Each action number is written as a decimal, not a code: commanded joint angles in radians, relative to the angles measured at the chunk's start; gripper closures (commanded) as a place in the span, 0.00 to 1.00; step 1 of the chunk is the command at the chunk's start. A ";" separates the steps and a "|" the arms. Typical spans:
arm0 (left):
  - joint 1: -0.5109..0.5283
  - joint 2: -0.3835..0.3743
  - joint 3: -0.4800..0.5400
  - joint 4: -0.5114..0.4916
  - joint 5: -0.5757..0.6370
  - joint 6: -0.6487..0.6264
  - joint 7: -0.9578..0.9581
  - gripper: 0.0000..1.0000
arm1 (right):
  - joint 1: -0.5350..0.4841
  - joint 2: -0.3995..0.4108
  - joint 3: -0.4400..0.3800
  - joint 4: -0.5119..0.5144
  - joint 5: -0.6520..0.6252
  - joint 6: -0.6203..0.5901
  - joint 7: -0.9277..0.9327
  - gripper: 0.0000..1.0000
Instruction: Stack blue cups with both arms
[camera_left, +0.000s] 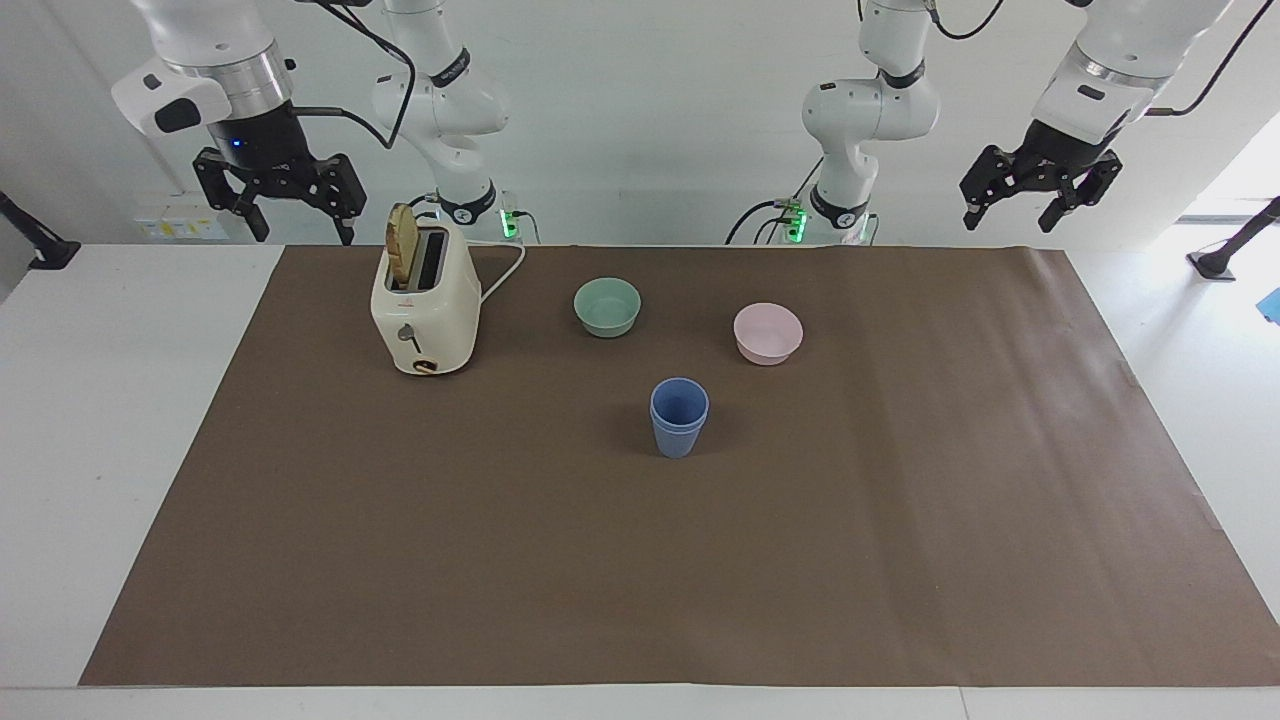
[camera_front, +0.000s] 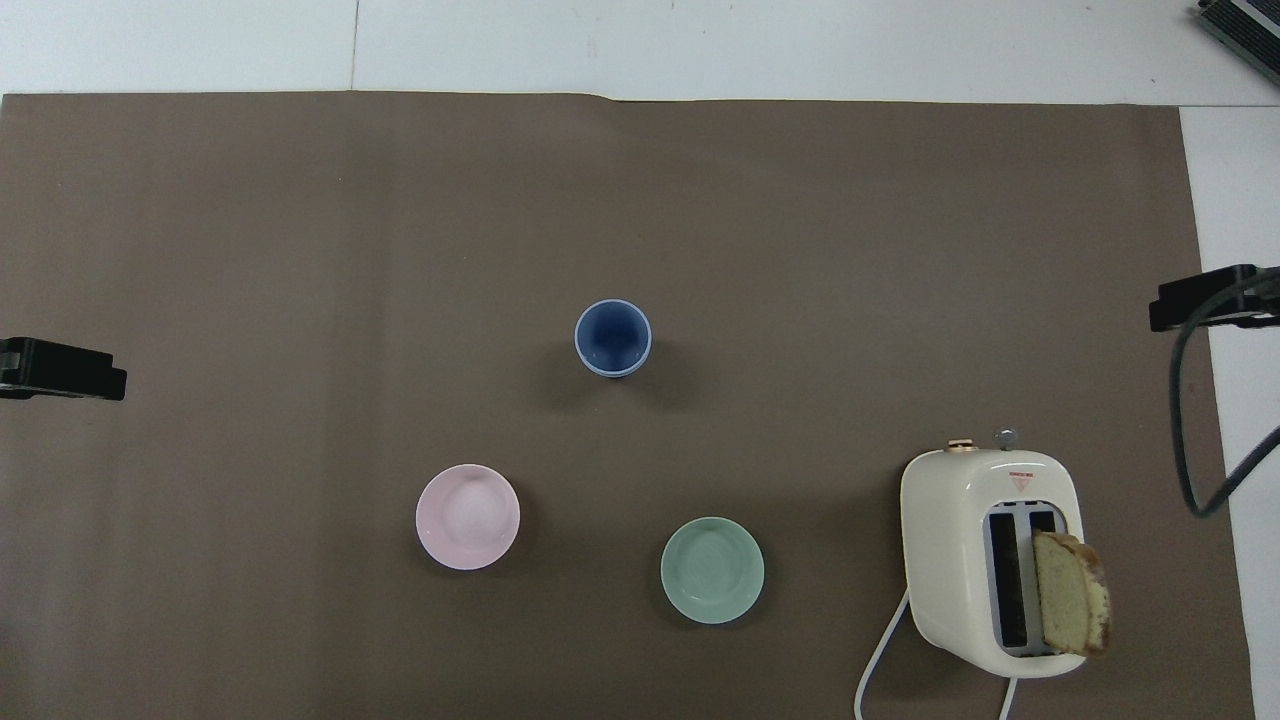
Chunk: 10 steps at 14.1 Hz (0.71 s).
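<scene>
The two blue cups (camera_left: 679, 418) stand nested one in the other, upright, in the middle of the brown mat; they also show in the overhead view (camera_front: 612, 338). My right gripper (camera_left: 292, 222) is open and empty, raised high over the mat's edge at the right arm's end, apart from the toaster; its tip shows in the overhead view (camera_front: 1205, 300). My left gripper (camera_left: 1010, 215) is open and empty, and it waits high over the left arm's end of the mat; its tip shows in the overhead view (camera_front: 62, 368).
A cream toaster (camera_left: 425, 315) with a slice of bread (camera_left: 402, 243) in one slot stands toward the right arm's end. A mint-green bowl (camera_left: 607, 306) and a pale-pink bowl (camera_left: 767, 332) sit nearer to the robots than the cups.
</scene>
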<state>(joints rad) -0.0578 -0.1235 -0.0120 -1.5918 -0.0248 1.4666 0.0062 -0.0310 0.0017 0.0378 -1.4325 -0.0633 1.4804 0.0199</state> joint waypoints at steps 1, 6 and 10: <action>0.010 -0.007 -0.006 0.010 0.006 -0.020 0.005 0.00 | 0.002 -0.031 0.002 -0.051 0.005 0.040 -0.003 0.00; 0.010 -0.007 -0.006 0.010 0.006 -0.020 0.005 0.00 | 0.003 -0.040 0.019 -0.071 0.028 0.060 0.052 0.00; 0.010 -0.007 -0.006 0.010 0.006 -0.020 0.005 0.00 | 0.002 -0.040 0.019 -0.071 0.062 0.061 0.045 0.00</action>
<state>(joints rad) -0.0578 -0.1235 -0.0120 -1.5918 -0.0248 1.4665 0.0062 -0.0252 -0.0100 0.0557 -1.4655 -0.0245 1.5150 0.0555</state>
